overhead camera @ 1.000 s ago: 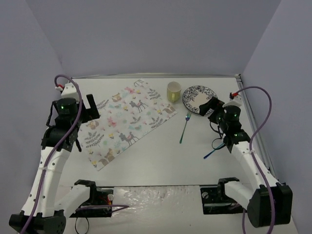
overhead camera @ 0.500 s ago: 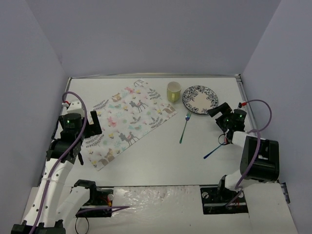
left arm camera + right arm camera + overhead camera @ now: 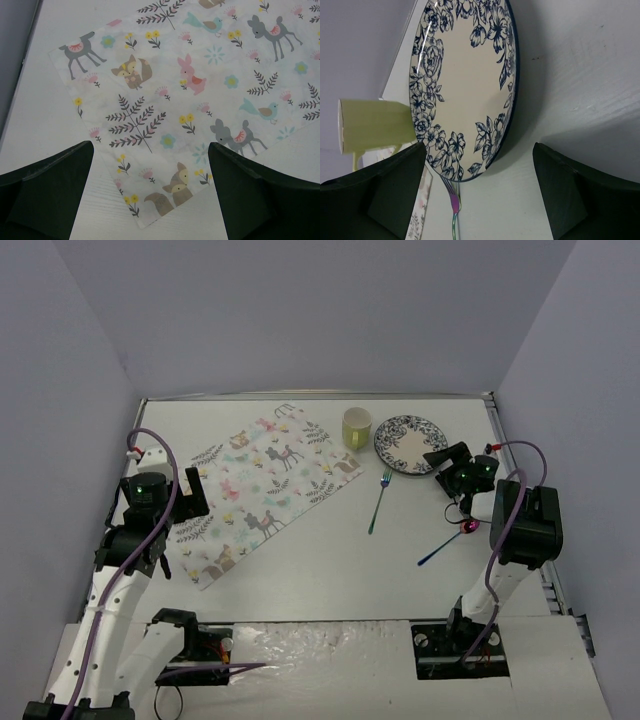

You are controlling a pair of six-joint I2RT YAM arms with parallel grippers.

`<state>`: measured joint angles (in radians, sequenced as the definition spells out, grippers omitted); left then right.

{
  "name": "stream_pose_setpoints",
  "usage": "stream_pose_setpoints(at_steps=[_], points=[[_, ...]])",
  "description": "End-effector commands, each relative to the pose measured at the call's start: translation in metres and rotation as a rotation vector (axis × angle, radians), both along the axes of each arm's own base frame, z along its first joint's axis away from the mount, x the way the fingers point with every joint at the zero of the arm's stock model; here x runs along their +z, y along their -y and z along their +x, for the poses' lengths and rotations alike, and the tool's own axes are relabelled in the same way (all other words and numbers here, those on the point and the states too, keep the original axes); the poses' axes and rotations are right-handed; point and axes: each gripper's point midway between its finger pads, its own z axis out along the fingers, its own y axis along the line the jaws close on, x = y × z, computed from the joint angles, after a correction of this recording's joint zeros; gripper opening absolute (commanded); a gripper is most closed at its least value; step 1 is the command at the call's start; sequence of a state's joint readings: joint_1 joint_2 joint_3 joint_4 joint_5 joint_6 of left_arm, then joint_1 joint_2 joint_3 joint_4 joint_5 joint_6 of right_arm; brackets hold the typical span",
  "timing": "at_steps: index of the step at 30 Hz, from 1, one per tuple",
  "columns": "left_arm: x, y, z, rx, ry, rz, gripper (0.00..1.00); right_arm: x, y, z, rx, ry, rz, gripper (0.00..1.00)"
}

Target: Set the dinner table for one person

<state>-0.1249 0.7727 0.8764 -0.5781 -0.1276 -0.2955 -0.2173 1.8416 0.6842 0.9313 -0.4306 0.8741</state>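
Observation:
The white dinner table (image 3: 330,560) carries a floral animal-print placemat (image 3: 265,485) lying askew at the left. A yellow cup (image 3: 357,428) and a blue-flowered plate (image 3: 408,443) stand at the back, and an iridescent fork (image 3: 379,502) lies in front of them. My right gripper (image 3: 447,462) is open just off the plate's near right rim; in its wrist view the plate (image 3: 465,75) fills the space ahead of the right gripper (image 3: 479,150), with the cup (image 3: 375,125) left of the plate and the fork (image 3: 454,210) below it. My left gripper (image 3: 150,200) hangs open over the placemat's (image 3: 190,80) near corner.
A blue-handled utensil with a pink end (image 3: 445,543) lies on the table under the right arm. A thin metal rim (image 3: 515,480) runs along the table's right edge. Grey walls close in the back and both sides.
The right arm has folded up, its gripper staying by the plate's near right rim with jaws slightly narrower. The left arm dropped toward the near edge a second ago and has since held still.

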Motion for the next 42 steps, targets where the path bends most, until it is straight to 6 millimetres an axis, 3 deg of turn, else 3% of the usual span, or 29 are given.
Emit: stream_pose_setpoints(at_steps=[1, 20, 25, 30, 35, 38, 42], points=[[0.02, 0.002, 0.01, -0.006, 0.083, -0.015, 0.97, -0.003, 0.007, 0.011, -0.07, 0.004, 0.08, 0.76], [0.018, 0.002, 0.009, -0.007, 0.076, -0.013, 0.97, -0.065, 0.017, 0.009, -0.14, -0.225, 0.1, 0.7], [0.019, 0.002, 0.009, -0.007, 0.077, -0.012, 0.97, -0.077, 0.017, 0.007, -0.141, -0.254, 0.095, 0.54], [0.018, 0.002, 0.009, -0.008, 0.076, -0.011, 0.97, -0.086, 0.017, 0.007, -0.134, -0.254, 0.1, 0.27], [0.018, 0.002, 0.009, -0.008, 0.075, -0.011, 0.97, -0.077, 0.016, 0.01, -0.11, -0.213, 0.124, 0.07], [0.018, 0.002, 0.009, -0.008, 0.077, -0.011, 0.97, -0.054, 0.02, 0.015, -0.105, -0.152, 0.137, 0.0], [0.018, 0.002, 0.009, -0.009, 0.075, -0.012, 0.97, -0.015, 0.027, 0.019, -0.106, -0.048, 0.179, 0.0]])
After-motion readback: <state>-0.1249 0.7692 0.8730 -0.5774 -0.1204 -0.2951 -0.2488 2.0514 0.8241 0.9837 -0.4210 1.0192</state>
